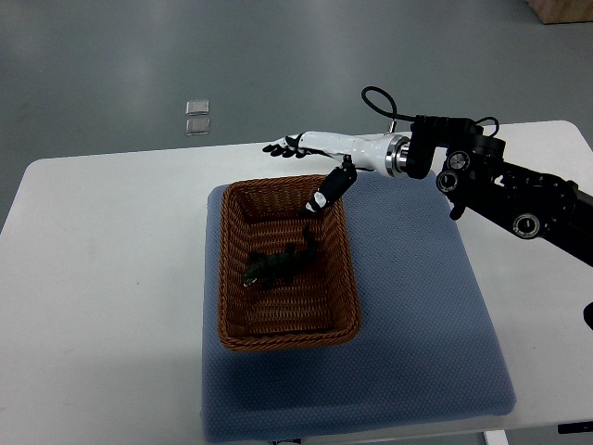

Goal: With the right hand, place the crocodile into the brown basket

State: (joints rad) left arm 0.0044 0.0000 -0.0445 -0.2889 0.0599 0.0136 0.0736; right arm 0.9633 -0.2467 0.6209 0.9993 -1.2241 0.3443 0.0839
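A dark green toy crocodile (281, 263) lies inside the brown wicker basket (232, 306), stretched diagonally across its floor. My right hand (301, 158) hovers over the basket's far rim, its arm reaching in from the right edge. Its fingers (278, 146) are stretched out flat to the left, and the thumb (330, 189) hangs down over the basket's far right corner. The hand is open and holds nothing. It does not touch the crocodile. The left arm is out of sight.
The basket stands on a blue-grey mat (417, 315) spread over a white table (102, 278). Two small clear squares (196, 116) lie on the grey floor beyond the table's far edge. A brown box corner (563, 9) shows at the top right.
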